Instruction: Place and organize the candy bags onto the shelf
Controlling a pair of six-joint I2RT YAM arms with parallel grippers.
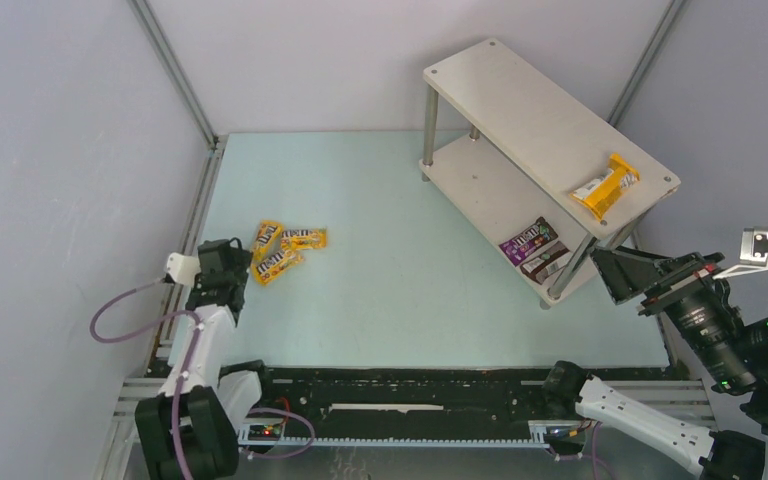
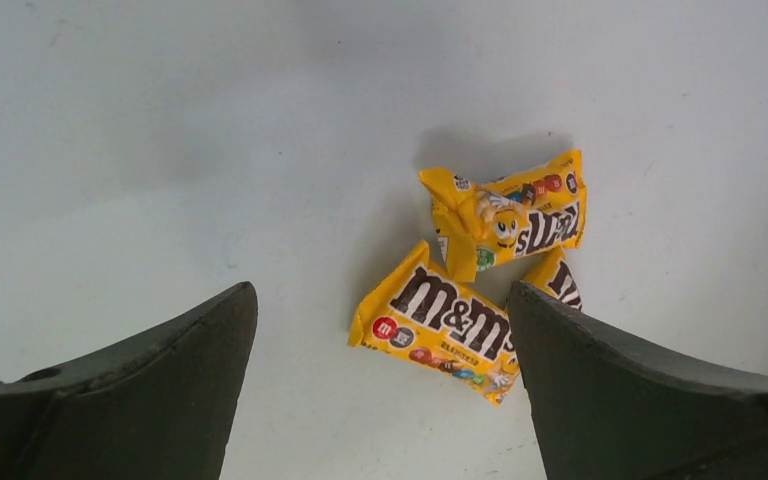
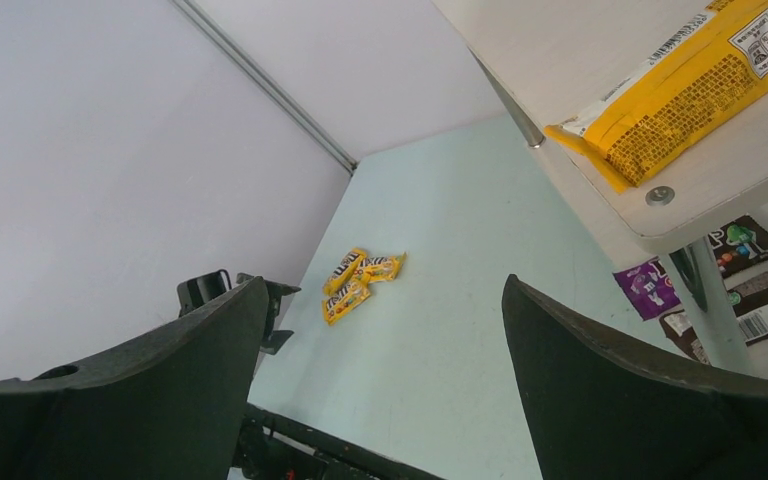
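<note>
Three yellow candy bags (image 1: 278,265) (image 1: 303,238) (image 1: 265,237) lie clustered on the table at the left. My left gripper (image 1: 230,263) is open and empty just left of them. In the left wrist view (image 2: 382,290) one yellow bag (image 2: 445,322) lies between the jaws near the right finger, another (image 2: 510,212) beyond it. The white two-tier shelf (image 1: 520,100) stands at the far right. A yellow bag (image 1: 605,187) lies on its top board; a purple bag (image 1: 528,240) and a dark brown bag (image 1: 546,262) lie on the lower board. My right gripper (image 1: 610,270) is open and empty beside the shelf's near end.
The right wrist view (image 3: 384,280) looks under the shelf's top board (image 3: 580,40), with the yellow bag (image 3: 680,90) above and the purple bag (image 3: 646,285) beside a silver leg (image 3: 705,295). Grey walls enclose the table. A black rail (image 1: 410,395) runs along the near edge.
</note>
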